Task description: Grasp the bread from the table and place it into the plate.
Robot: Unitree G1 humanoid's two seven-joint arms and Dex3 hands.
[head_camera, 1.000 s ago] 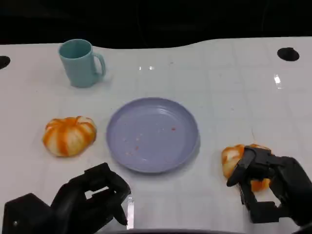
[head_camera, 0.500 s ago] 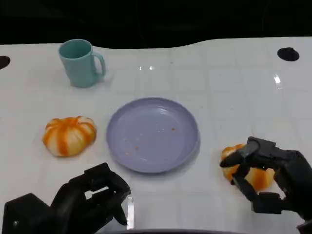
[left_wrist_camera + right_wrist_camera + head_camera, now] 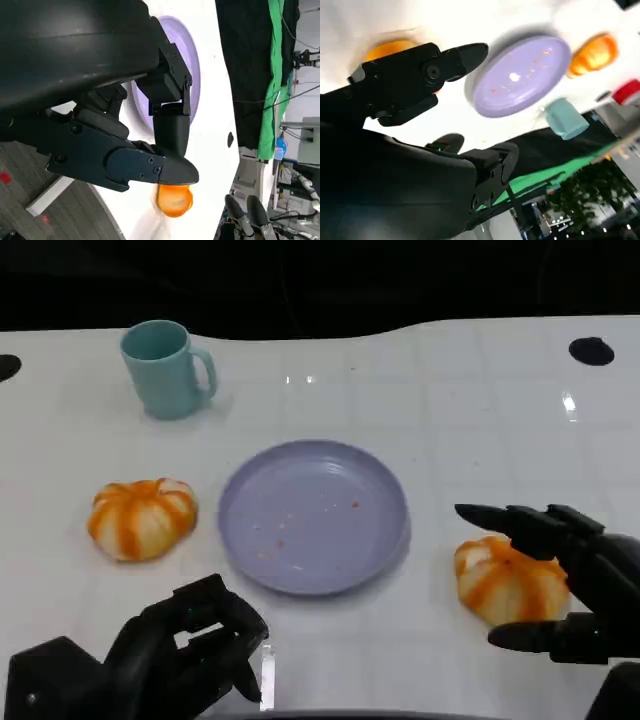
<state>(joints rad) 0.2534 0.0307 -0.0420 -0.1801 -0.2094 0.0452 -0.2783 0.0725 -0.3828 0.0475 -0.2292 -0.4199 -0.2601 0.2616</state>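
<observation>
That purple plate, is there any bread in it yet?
No. The plate holds nothing but a few crumbs; one bread lies on the table on its left, another bread on its right, beneath the right hand's spread fingers.

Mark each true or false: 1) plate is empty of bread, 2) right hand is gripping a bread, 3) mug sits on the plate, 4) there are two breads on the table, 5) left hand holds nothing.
1) True. The plate holds only a few crumbs.
2) False. The right hand has its fingers spread above the right bread, which lies on the table, not gripped.
3) False. The mug stands on the table, beyond the plate toward the robot's left.
4) True. The right bread and the left bread lie on either side of the plate.
5) True. The left hand is curled with nothing in it.
</observation>
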